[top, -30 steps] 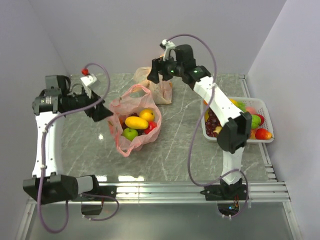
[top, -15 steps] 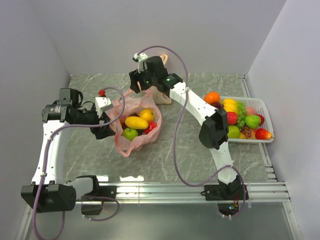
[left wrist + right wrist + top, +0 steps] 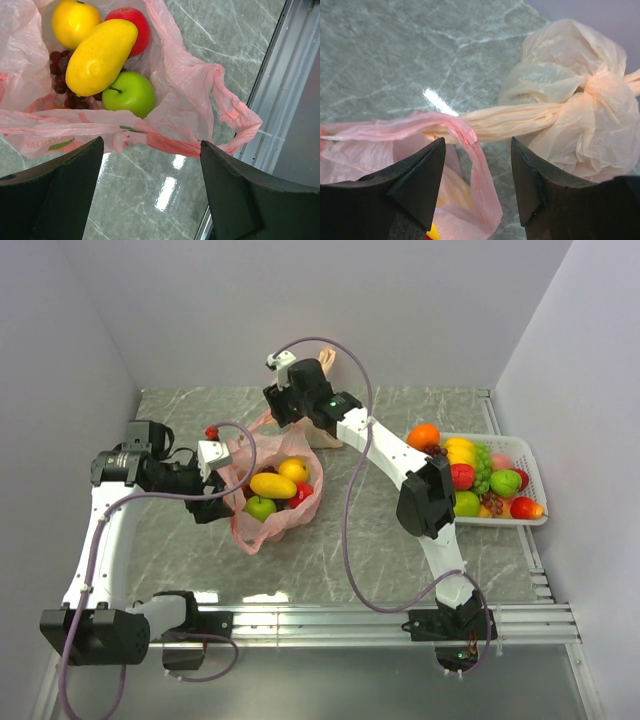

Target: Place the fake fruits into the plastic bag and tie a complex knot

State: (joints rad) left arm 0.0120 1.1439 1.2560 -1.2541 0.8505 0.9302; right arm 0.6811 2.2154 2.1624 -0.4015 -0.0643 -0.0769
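Since a second ago the right arm has swung left, away from the white plastic basket (image 3: 533, 458), with its elbow folded in. The right gripper (image 3: 477, 142) now sits at the far rim of the thin pink-red translucent plastic bag (image 3: 262, 532). The left gripper (image 3: 151, 145) has moved lower and toward the front and is now at the bag's left wall. The bag is in about the same spot.

Right: fingers apart. The bag's far loop handle (image 3: 395, 130) runs across just past the tips and drops into the gap. No pinch visible; can't tell if either finger touches it.

Left: fingers spread wide, nothing clamped. The bag's crumpled rim lies just past the tips. The near loop handle (image 3: 241, 120) is off toward the right-hand finger, lying on the grey marble-pattern table (image 3: 350, 540).

The bag lies mid-table, mouth open, handles untied. Inside:
- yellow mango-shaped fruit (image 3: 100, 57) on top
- green apple (image 3: 129, 93) touching it
- yellow-orange round fruit (image 3: 75, 20)
- red round fruit (image 3: 134, 27)
- dark purple grape bunch (image 3: 60, 75) under the mango shape

A pale orange-beige knotted plastic bag (image 3: 560, 80) sits just behind the pink one. Its twisted tail (image 3: 510, 120) reaches to the pink far handle. The basket at the right edge holds more fruit, with an orange (image 3: 424, 435) at its left corner.
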